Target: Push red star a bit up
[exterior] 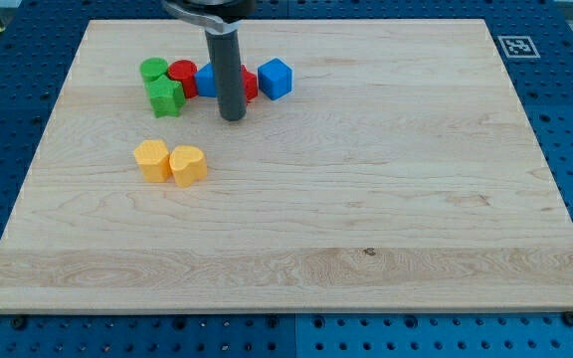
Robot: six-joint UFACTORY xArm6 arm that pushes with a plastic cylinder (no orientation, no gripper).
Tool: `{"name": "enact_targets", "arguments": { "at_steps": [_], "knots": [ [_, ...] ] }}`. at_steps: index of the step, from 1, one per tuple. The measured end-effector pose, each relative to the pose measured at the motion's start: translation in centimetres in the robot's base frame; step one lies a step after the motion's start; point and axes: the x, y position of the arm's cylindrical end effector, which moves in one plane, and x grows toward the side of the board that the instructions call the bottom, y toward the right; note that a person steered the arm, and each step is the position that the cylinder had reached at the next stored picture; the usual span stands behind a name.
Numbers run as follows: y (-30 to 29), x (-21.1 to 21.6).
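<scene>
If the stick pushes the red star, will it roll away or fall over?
Probably neither. The red star, mostly hidden behind my tip, looks low and flat-bottomed, so it should slide on the smooth wooden board. Its points may make it twist. It sits close to the blue cube, so it might nudge that.

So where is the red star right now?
The red star sits near the view's top left, mostly hidden behind my tip, touching the blue cube on its right.

My tip (233,117) is resting on the board (386,219). The red star (251,86) is lying just toward the view's top-right of my tip, the blue cube (276,79) is sitting further right, and the yellow blocks (170,162) are lying lower left.
</scene>
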Motion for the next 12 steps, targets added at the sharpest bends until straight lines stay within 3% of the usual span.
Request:
{"name": "enact_targets", "arguments": {
  "at_steps": [6, 12],
  "knots": [
    [2.0, -1.9],
    [-2.1, -0.6]
  ]
}}
